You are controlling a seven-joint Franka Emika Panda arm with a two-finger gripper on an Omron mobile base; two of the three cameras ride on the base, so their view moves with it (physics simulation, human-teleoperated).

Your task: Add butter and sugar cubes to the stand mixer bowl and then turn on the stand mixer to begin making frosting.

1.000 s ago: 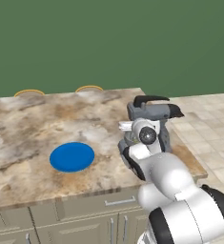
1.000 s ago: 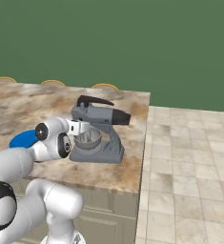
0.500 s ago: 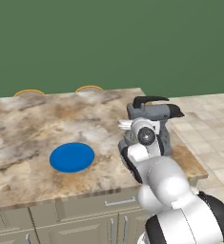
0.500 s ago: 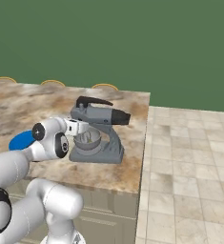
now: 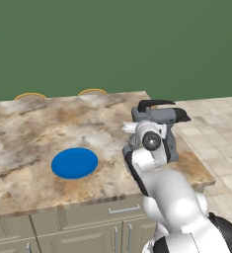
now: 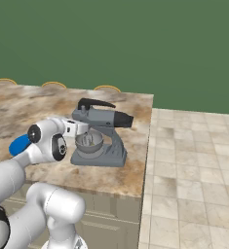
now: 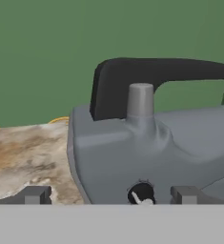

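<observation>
The grey stand mixer (image 6: 104, 138) stands near the counter's right end, and its black curved lever (image 6: 94, 103) arches over the head. Below the head sits the round metal stand mixer bowl (image 6: 89, 142). In the hand view the mixer head (image 7: 151, 152) is very close, with the lever (image 7: 156, 71) on top and a small dark knob (image 7: 141, 193) low on its face. My gripper (image 7: 111, 196) is open, its fingertips (image 7: 35, 195) spread wide on either side of that knob and touching nothing. The butter and sugar cubes are out of view.
A round blue plate (image 5: 74, 163) lies on the marble counter (image 5: 33, 128) left of the mixer, partly behind my arm in the right base view. The counter's right edge drops to a tiled floor (image 6: 194, 160). A green wall stands behind.
My hand has drawn slightly back from the mixer head. The mixer and the blue plate have not moved.
</observation>
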